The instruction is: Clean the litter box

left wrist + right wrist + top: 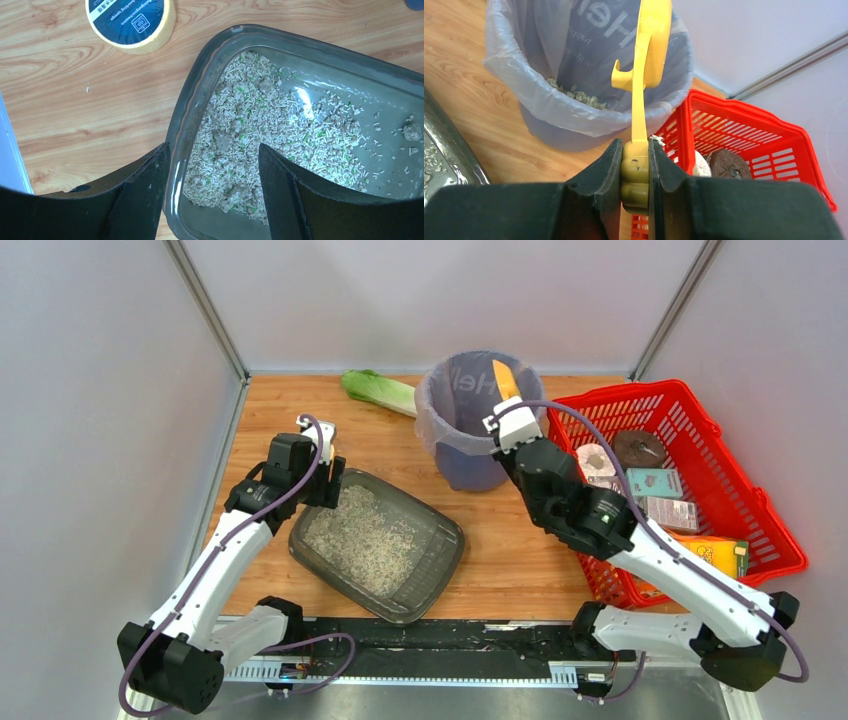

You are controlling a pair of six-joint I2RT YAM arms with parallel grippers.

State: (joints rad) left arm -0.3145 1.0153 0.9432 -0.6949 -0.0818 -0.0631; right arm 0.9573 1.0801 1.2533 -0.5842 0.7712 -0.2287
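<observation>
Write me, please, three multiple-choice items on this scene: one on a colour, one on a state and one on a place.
1. The mesh basket is:
A. blue
B. red
C. green

2. On the left gripper, the jaws are:
A. open, well above the litter box rim
B. clamped shut on that rim
C. shut, holding nothing

3. The yellow scoop is:
A. in the basket
B. lying in the litter box
C. over the bag-lined bin, held in the right gripper

Answers:
1. B: the mesh shows red in the top view.
2. A: the left wrist view shows a wide gap, with the rim below the jaws.
3. C: the top view puts it above the bin's mouth.
</observation>
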